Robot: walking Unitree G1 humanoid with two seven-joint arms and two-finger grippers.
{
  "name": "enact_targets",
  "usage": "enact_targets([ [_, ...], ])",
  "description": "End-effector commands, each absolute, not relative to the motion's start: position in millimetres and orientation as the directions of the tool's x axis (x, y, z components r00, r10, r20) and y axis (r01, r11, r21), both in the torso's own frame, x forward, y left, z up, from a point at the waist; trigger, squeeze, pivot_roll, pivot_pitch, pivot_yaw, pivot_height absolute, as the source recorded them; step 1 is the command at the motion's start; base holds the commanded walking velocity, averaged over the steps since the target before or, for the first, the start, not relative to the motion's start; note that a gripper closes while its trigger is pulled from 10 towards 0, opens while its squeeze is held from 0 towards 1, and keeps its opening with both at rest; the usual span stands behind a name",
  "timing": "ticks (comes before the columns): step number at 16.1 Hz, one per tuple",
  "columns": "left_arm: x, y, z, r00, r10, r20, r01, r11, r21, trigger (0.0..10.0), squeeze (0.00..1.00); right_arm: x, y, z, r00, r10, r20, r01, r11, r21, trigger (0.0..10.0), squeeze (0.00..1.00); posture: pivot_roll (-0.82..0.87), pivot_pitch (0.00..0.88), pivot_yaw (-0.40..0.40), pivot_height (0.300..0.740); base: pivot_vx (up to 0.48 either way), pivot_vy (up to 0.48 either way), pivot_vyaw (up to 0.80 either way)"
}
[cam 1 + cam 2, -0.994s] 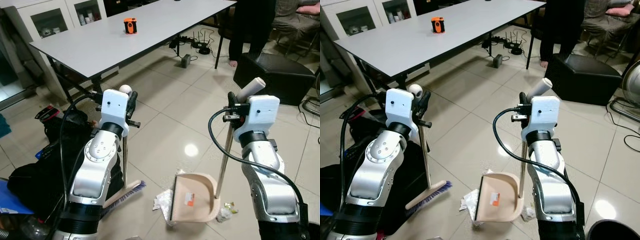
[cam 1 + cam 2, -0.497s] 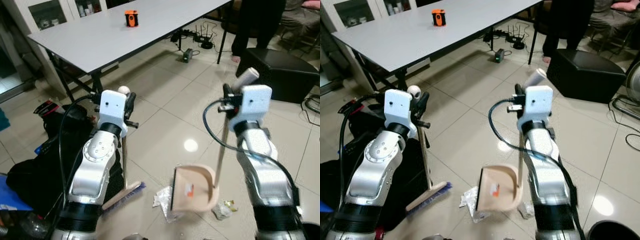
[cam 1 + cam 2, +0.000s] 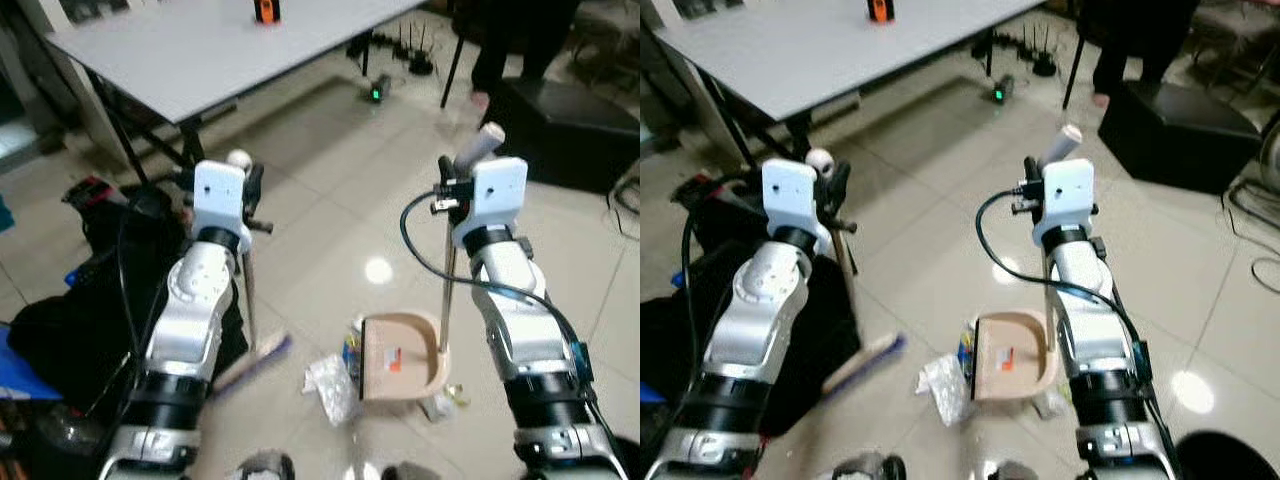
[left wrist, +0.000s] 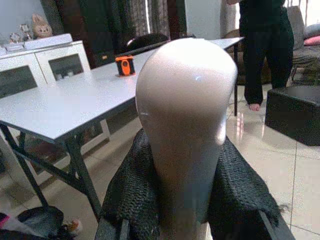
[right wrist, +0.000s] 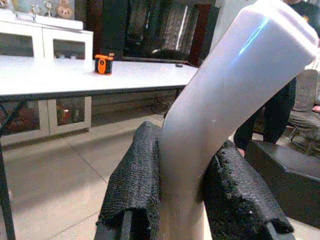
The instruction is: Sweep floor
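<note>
Since a second ago the whole scene has slid up-frame and blurred, table edge now hard against the top: camera motion, head or body shifting, not the objects. Real change is small: the dustpan (image 3: 400,356) sat just right of lower centre with an orange-and-white label stuck inside; it now reads slightly rotated, open mouth facing frame left toward the crumpled wrapper (image 3: 330,376) that lies just beside it, and the pan is still empty. The broom (image 3: 250,362), head at lower left of centre, is smeared by motion, so it looks mid-stroke or mid-reposition; cannot tell which. Judgement: no litter collected yet, wrapper and a small bit by the pan's right corner still on the floor (image 3: 320,240), so sweeping is not finished. Pose: left gripper (image 3: 247,190) is at upper left of centre, forearm raised steeply, fingers clamped on the broom handle just under its rounded cap; the left wrist view shows both pads pressed to the pale knob. Right gripper (image 3: 452,190) is at upper right of centre, elbow bent, fingers (image 5: 135,185) closed around the angled white grip of the dustpan pole, which runs straight down to the pan. Table (image 3: 180,60) with an orange object upper left; a person's legs stand upper right.
</note>
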State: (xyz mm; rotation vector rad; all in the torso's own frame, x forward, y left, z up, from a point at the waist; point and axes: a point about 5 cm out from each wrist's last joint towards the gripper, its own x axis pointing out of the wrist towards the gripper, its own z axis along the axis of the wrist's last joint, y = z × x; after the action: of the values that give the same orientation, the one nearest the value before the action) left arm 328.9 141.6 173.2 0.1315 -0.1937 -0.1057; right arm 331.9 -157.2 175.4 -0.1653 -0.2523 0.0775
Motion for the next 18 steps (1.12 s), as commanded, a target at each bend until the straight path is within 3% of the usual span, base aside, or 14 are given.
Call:
enact_targets([
  [1, 329, 140, 176, 0.972, -0.091, 0.218, 0.060, 0.987, 0.146, 10.0, 0.00, 335, -160, 183, 0.950, 0.114, 0.291, -0.058, 0.979, -0.194, 10.0, 0.00, 0.02, 0.188, 0.029, 0.740, 0.000, 0.000, 0.00],
  [7, 334, 137, 172, 0.968, -0.004, 0.250, -0.018, 0.996, 0.085, 10.0, 0.00, 338, -147, 176, 0.914, 0.195, 0.356, -0.096, 0.956, -0.278, 10.0, 0.00, 0.08, 0.288, 0.065, 0.740, 0.000, 0.000, 0.00],
  [13, 342, 123, 166, 0.964, 0.037, 0.263, -0.045, 0.999, 0.023, 10.0, 0.00, 329, -114, 153, 0.869, 0.353, 0.347, -0.224, 0.906, -0.360, 10.0, 0.00, 0.13, 0.326, 0.110, 0.740, 0.000, 0.000, 0.00],
  [18, 357, 116, 166, 0.966, 0.073, 0.249, -0.079, 0.997, 0.012, 10.0, 0.00, 327, -111, 155, 0.839, 0.388, 0.381, -0.205, 0.875, -0.439, 10.0, 0.00, 0.12, 0.354, 0.114, 0.740, 0.000, 0.000, 0.00],
])
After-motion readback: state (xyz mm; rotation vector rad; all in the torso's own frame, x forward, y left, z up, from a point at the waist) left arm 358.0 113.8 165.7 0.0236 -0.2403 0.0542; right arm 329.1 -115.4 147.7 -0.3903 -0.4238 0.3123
